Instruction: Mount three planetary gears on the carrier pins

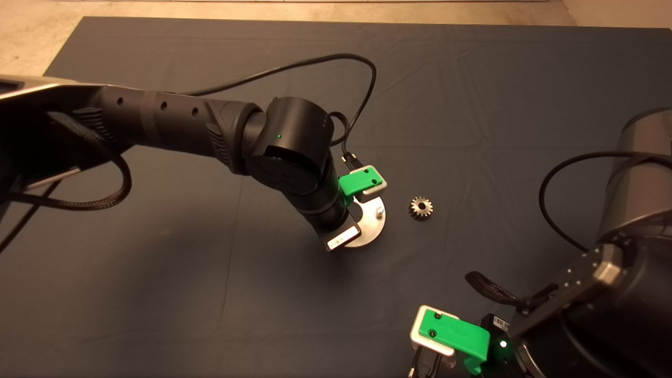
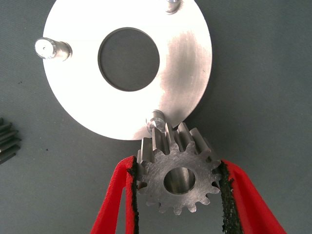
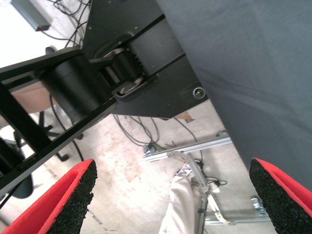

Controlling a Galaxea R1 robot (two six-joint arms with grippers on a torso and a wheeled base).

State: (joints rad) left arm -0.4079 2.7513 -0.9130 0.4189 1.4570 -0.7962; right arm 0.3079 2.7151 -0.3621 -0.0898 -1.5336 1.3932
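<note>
My left gripper (image 2: pixel 178 168) is shut on a silvery planetary gear (image 2: pixel 178 181), held flat by its teeth between both pads. The gear hangs at the rim of the shiny carrier disc (image 2: pixel 187 63), its hole beside the nearest pin (image 2: pixel 157 122), not over it. Two other pins (image 2: pixel 52 48) (image 2: pixel 171 5) stand bare. In the head view the left gripper (image 1: pixel 362 218) covers most of the disc (image 1: pixel 374 227). A second gear (image 1: pixel 420 207) lies on the mat right of the disc and shows in the left wrist view (image 2: pixel 7 141). A third gear is out of view.
My right gripper (image 1: pixel 446 336) waits open at the lower right edge of the mat (image 1: pixel 210 294); its wrist view (image 3: pixel 175 195) looks past the mat's edge at the floor, a metal frame (image 3: pixel 195 146) and a beige trouser leg (image 3: pixel 183 209).
</note>
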